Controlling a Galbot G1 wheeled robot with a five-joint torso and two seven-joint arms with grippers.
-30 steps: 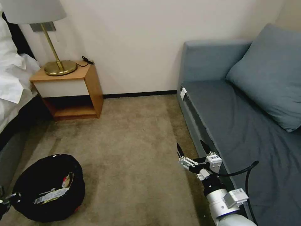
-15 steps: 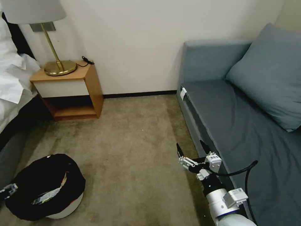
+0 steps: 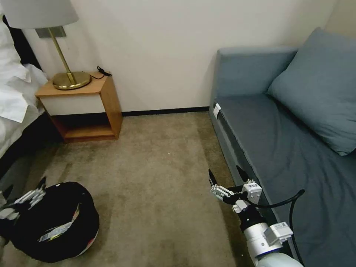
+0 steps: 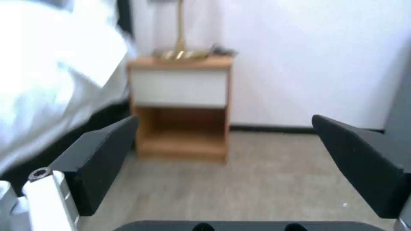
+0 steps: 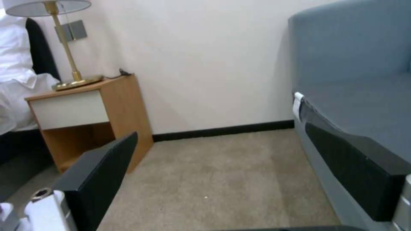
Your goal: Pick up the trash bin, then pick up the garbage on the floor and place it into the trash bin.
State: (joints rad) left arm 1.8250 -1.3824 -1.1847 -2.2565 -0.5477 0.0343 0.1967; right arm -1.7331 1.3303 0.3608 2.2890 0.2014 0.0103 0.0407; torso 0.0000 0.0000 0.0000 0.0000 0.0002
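The trash bin [image 3: 22,237], round and lined with a black bag, sits on the carpet at the lower left of the head view. Garbage [image 3: 55,231] lies inside it: a silvery-yellow wrapper and a red-and-white packet [image 3: 76,213]. My left gripper [image 3: 24,186] hovers open over the bin's left rim, touching nothing. In the left wrist view its fingers [image 4: 102,157] stand wide apart with the nightstand, wall and carpet seen between them. My right gripper [image 3: 224,171] is open and empty beside the sofa front, fingers [image 5: 98,170] spread.
A wooden nightstand [image 3: 92,107] with a brass lamp [image 3: 68,78] stands against the wall at the back left. A bed [image 3: 15,107] with white linen runs along the left. The grey-blue sofa [image 3: 282,155] with a cushion [image 3: 319,89] lines the right. Carpet [image 3: 159,167] lies between.
The bin has settled flat on the carpet after tilting. My left gripper has let go of its rim, opened and risen beside it. The right arm has not moved.
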